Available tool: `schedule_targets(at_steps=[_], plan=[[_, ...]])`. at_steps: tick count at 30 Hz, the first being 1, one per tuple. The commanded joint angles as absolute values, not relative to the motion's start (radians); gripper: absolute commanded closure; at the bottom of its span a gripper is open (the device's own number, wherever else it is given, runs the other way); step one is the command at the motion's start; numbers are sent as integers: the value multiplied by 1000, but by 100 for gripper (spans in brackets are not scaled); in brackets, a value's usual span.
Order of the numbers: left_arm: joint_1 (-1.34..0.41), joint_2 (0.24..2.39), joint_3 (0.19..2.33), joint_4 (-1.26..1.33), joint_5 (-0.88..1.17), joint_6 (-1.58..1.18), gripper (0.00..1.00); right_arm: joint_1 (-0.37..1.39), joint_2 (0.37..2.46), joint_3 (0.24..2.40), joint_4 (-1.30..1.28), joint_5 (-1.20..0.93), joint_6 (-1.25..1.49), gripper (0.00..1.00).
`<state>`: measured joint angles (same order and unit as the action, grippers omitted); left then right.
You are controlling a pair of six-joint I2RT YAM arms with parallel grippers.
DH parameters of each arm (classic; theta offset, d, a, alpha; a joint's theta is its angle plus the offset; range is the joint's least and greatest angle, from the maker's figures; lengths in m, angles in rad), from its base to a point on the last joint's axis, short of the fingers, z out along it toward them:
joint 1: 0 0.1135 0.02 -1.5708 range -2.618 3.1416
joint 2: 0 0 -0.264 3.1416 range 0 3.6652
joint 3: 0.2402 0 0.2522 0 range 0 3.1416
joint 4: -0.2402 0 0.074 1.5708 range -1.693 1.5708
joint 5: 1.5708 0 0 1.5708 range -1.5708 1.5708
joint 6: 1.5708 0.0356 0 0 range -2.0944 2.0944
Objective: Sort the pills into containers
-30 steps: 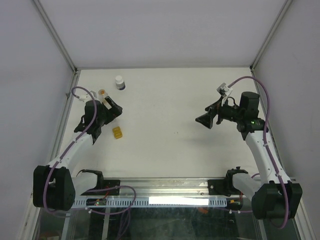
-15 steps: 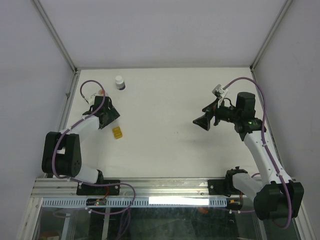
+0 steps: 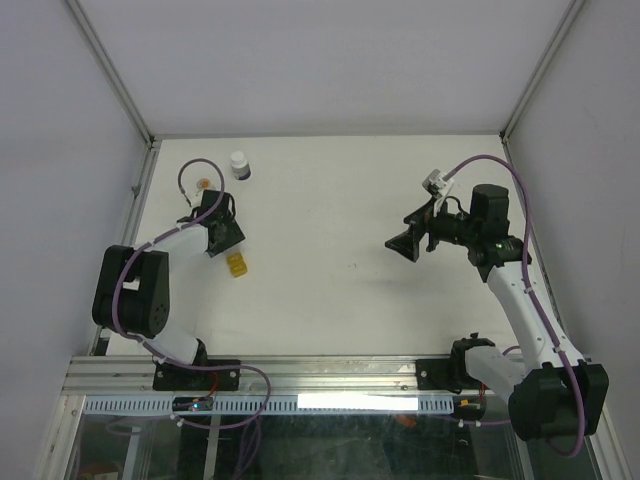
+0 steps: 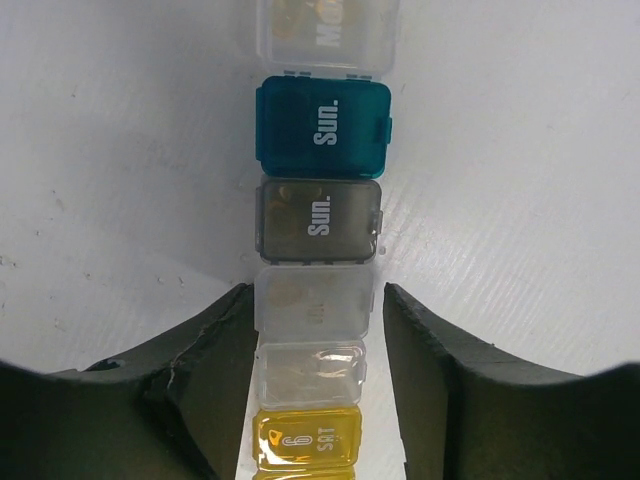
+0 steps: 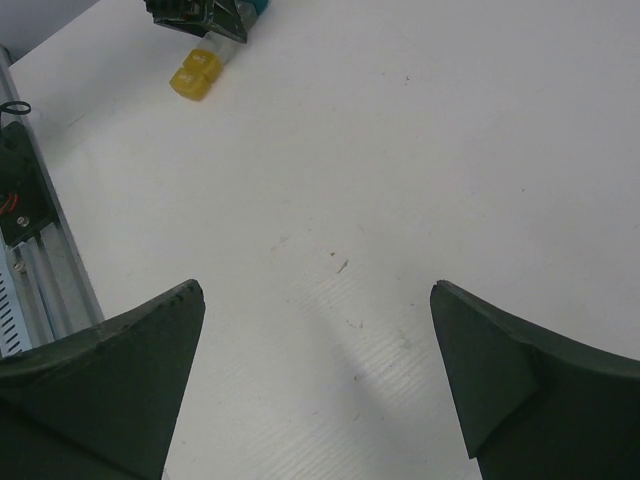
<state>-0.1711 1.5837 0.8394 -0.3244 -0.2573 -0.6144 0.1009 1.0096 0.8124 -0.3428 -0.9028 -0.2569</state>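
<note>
The containers (image 4: 318,220) form a strip of joined lidded compartments: clear, teal, grey, clear and yellow. The strip runs straight between the fingers of my left gripper (image 4: 315,300). The left finger touches its side, and a thin gap remains at the right finger (image 4: 430,360). From above, only the yellow end (image 3: 237,265) shows below the left gripper (image 3: 222,235). A small clear thing with orange on it lies beyond it. My right gripper (image 3: 405,243) hangs wide open and empty over bare table (image 5: 315,290).
A small white-capped dark bottle (image 3: 239,165) stands at the back left. The left wall rail (image 3: 135,215) runs close beside the left arm. In the right wrist view the yellow end of the strip (image 5: 195,75) lies far off, near the front rail (image 5: 30,250).
My left arm folded back toward its base and brought the gripper down over the strip. Its jaws narrowed from wide to almost touching both sides. The right gripper shifted slightly and stayed open.
</note>
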Motion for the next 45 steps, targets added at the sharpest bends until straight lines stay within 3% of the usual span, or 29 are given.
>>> schedule_targets(at_steps=[1,5,16,25,33,41,45], plan=[[-206,1592,876,-328,-241,-579,52,108,1003,829,-324,-900,-272,1],[-265,1592,883,-338,-231,-554,59,109,1006,829,-324,-897,-272,1],[-608,1635,973,-270,-144,-379,64,107,1001,834,-337,-872,-291,1],[-921,1823,1124,-209,-78,-134,65,43,972,843,-359,-878,-296,1],[-1060,1911,1215,-183,18,81,65,-76,921,836,-359,-922,-273,1],[-1101,1916,1207,-149,81,225,59,-159,917,829,-349,-967,-245,1],[-1101,1913,1211,-144,59,238,42,-179,915,825,-347,-977,-241,1]])
